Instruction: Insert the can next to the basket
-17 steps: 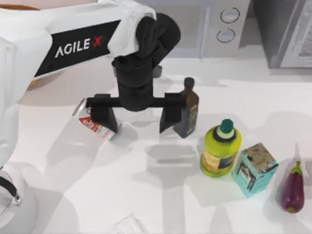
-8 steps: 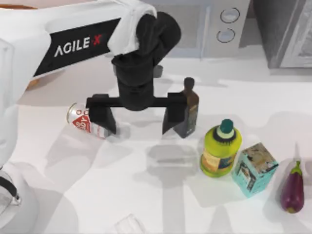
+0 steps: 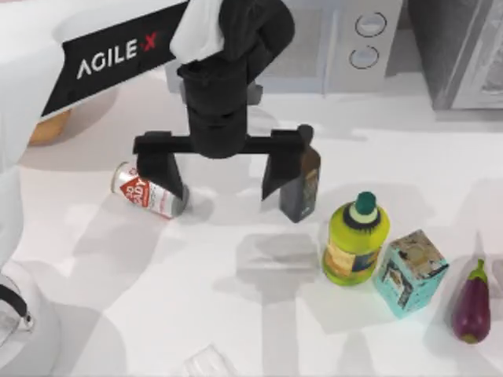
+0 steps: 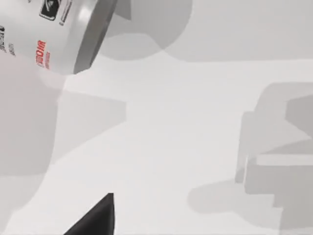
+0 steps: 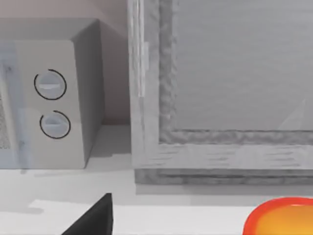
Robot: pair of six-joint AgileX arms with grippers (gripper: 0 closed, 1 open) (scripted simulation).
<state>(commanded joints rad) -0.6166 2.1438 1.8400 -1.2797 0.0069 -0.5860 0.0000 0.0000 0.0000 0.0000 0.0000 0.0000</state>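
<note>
The can (image 3: pixel 146 193) lies on its side on the white table, white label with red print, left of centre. A sliver of the tan basket (image 3: pixel 49 126) peeks out under my left arm at the far left, a short way from the can. My left gripper (image 3: pixel 220 174) hovers open and wide; one of its fingers (image 3: pixel 161 173) stands just over the can's right end and the other (image 3: pixel 279 173) is by the dark bottle. The left wrist view has the can (image 4: pixel 58 29) and one fingertip (image 4: pixel 95 218). My right arm is parked; one fingertip (image 5: pixel 95 218) is set well off to one side.
A dark brown bottle (image 3: pixel 302 182) stands right beside the left gripper. Further right are a yellow-green bottle (image 3: pixel 355 239), a teal carton (image 3: pixel 410 272) and an eggplant (image 3: pixel 472 302). A microwave (image 3: pixel 346 43) sits at the back. The right wrist view has an orange-red rim (image 5: pixel 283 218).
My left gripper has drawn back toward the far side of the table, staying open. The can shifted slightly left and rests on its side.
</note>
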